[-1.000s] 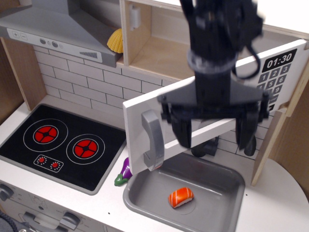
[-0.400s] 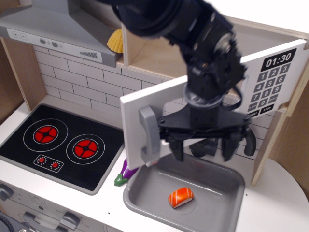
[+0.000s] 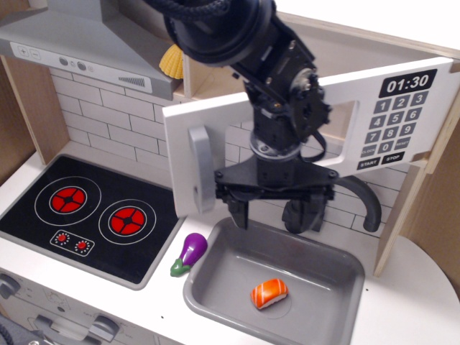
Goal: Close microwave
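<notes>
Microwave (image 3: 302,136) above white counter (image 3: 402,302)

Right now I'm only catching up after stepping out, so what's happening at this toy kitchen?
A single robot arm is working on the microwave. Its door stands partly open, swung out over the sink, with the grey handle at the free edge. The gripper hangs just in front of the door with its fingers spread, holding nothing. In the sink lies a piece of salmon sushi, and a toy eggplant sits on the counter beside the stove. The door is not yet shut.
</notes>
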`<state>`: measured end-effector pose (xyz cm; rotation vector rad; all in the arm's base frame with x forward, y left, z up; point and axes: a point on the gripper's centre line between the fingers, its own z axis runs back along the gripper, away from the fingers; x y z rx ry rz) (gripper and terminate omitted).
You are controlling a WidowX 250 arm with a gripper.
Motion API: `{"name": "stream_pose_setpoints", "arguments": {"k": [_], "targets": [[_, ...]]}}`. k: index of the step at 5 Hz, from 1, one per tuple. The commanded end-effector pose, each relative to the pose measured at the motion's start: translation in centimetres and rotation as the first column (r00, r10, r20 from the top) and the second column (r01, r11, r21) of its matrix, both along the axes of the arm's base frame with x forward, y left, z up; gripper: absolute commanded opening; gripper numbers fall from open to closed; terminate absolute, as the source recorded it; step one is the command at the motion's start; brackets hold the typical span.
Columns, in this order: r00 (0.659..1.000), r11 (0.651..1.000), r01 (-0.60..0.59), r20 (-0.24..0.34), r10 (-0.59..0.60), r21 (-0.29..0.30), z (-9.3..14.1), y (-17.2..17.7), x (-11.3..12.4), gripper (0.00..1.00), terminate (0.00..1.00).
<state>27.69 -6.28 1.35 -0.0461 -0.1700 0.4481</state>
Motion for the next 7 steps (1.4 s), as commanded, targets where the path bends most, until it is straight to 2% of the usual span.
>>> {"name": "stream_pose_setpoints", "arguments": {"k": [1, 2, 3, 5, 7], "targets": [[0.998, 0.997, 0.024, 0.059, -0.029, 0.075, -0.5, 3.4, 2.7, 1.0, 0.0], [0.999, 0.995, -0.004, 0.051, -0.001, 0.096, -1.5, 5.1, 3.8, 1.0, 0.0], [0.998, 0.997, -0.034, 0.06, 0.03, 0.067, -1.7, 5.8, 5.4, 1.0, 0.0], [0.997, 0.998, -0.03, 0.074, 0.026, 0.055, -1.6, 5.8, 7.4, 1.0, 0.0], [0.995, 0.996, -0.076, 0.067, 0.073, 0.046, -1.8, 7.2, 9.1, 1.0, 0.0]]}}
